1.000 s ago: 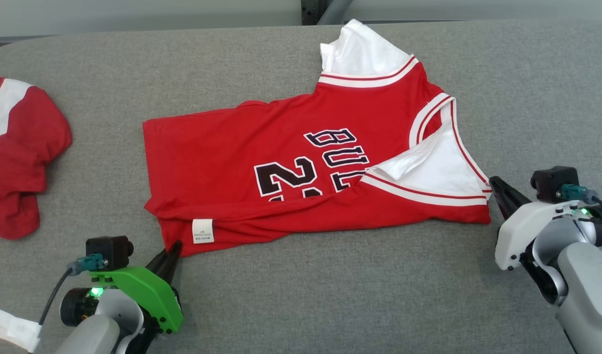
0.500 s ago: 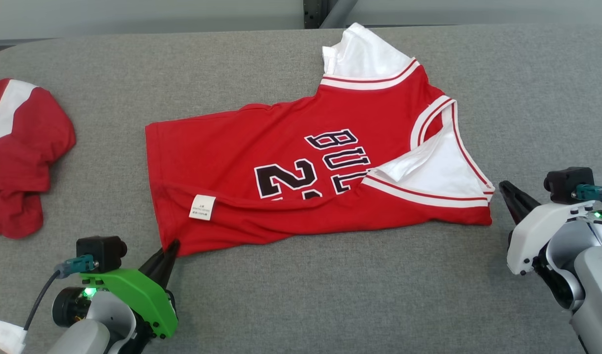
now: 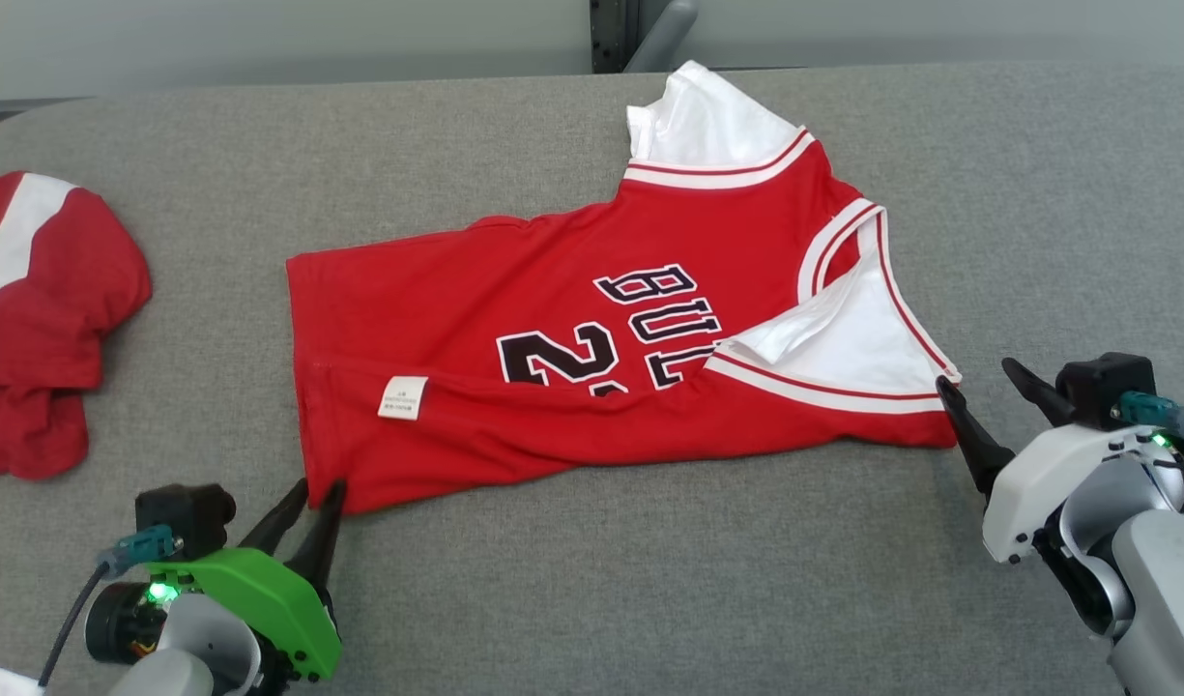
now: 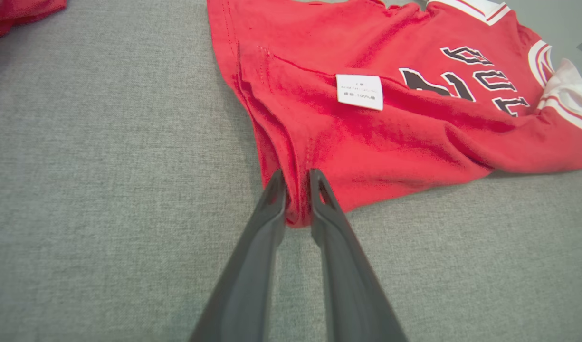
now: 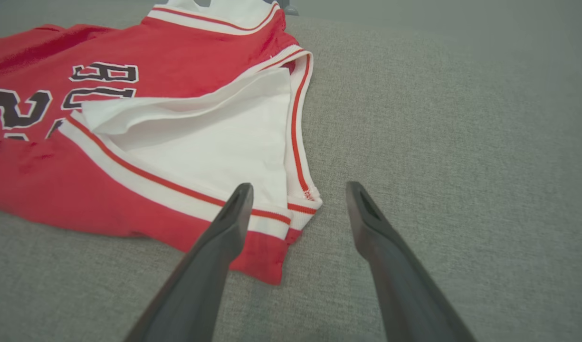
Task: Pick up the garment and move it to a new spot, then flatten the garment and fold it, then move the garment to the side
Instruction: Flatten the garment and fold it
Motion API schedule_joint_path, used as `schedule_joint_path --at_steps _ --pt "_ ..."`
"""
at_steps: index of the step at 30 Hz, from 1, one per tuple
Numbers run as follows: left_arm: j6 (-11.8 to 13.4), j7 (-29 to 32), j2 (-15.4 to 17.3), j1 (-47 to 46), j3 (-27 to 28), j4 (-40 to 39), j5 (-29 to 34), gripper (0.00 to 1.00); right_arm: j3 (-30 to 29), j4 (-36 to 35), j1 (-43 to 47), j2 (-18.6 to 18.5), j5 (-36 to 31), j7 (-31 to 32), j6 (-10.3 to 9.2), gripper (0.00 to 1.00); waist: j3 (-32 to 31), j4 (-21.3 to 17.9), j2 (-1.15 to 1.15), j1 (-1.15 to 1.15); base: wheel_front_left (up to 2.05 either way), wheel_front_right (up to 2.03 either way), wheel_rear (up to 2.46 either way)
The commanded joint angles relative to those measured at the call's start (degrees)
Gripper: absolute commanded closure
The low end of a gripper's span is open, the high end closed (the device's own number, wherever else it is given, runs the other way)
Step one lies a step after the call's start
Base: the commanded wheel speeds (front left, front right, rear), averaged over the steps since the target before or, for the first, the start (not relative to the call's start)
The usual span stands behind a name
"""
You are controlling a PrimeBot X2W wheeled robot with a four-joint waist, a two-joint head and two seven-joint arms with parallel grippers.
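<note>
1. Left gripper (image 3: 319, 486): you will find its fingers a little apart, with the near hem corner of the jersey (image 3: 572, 319) between the tips. Whether they pinch the cloth or merely flank it cannot be told
2. Right gripper (image 3: 976, 375): jaws wide apart, clamped on nothing. In the right wrist view one finger lies over the near shoulder corner and the other over bare table (image 3: 649, 580), with the tip of the corner between them
3. Jersey: it lies mid-table, ahead of both grippers. Its long axis runs across the robot's front, hem to the robot's left and shoulders to its right
4. Near long edge: note that it is turned over onto the body. The label (image 3: 402, 397) faces up and the fold covers the foot of the number. This edge joins the two corners in items 1 and 2
5. Governing relation: each gripper stands at one end of that near edge, the left nearer the hem and the right nearer the shoulder, so neither arm need cross. In my judgement, you should carry any lift or pull across the short axis, away from the robot, with both ends moving together
6. Beyond: a second red cloth (image 3: 41, 319) lies well apart at the far left, on the left arm's side. Keep clear of it
</note>
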Motion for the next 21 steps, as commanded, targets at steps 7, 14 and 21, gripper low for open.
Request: schedule_joint_path --at_steps 7,14,21 --pt "4.2 -9.6 -0.8 7.1 1.9 -2.7 2.2 0.00 -4.0 -3.3 6.6 1.0 -3.9 -7.8 -0.06 0.00 -7.0 0.0 0.00 0.00 0.00 0.00 0.00" --pt "8.9 -15.7 -0.8 15.1 4.6 -7.4 6.0 0.00 -8.4 -9.3 15.3 2.9 -10.1 -15.3 -0.06 0.00 -11.8 -0.4 0.00 0.00 0.00 0.00 0.00" --pt "9.7 -16.5 -3.0 20.1 8.6 -9.7 13.5 0.00 -11.0 -12.2 21.2 5.9 -12.9 -19.0 -0.06 0.00 -14.3 -0.4 0.00 0.00 0.00 0.00 0.00"
